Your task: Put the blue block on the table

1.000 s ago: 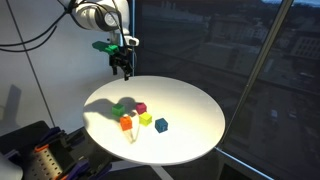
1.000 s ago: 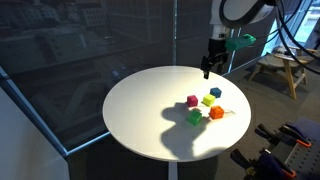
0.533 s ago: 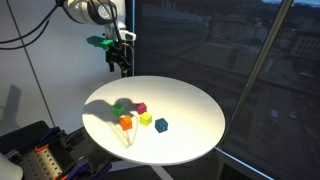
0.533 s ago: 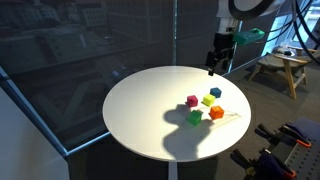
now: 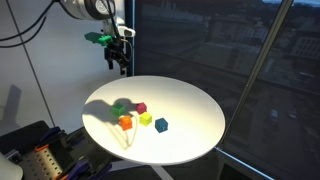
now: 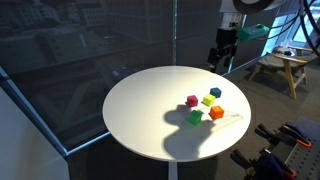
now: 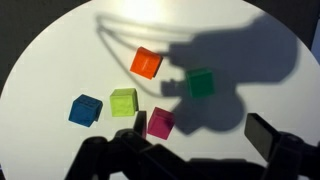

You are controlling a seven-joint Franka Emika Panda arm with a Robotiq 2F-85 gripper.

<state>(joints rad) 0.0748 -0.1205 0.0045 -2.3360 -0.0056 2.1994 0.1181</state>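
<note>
blue block [image 7: 85, 109] on table [image 7: 60, 50], beside lime cube [image 7: 123, 102]; end effector [image 5: 121, 68] hovering above

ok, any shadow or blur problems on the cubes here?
Wrist view: arm shadow covers the green cube and borders the magenta cube; the blue block sits fully lit. In both exterior views the shadow darkens the table around the green cube.

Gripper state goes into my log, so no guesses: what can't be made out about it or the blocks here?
- Gripper: in both exterior views small and dark, but visibly open.
- Wrist view: it shows only as dark fingers spread wide apart, cut by the bottom edge.
- Green block: in an exterior view, half lost in the arm's shadow.
</note>
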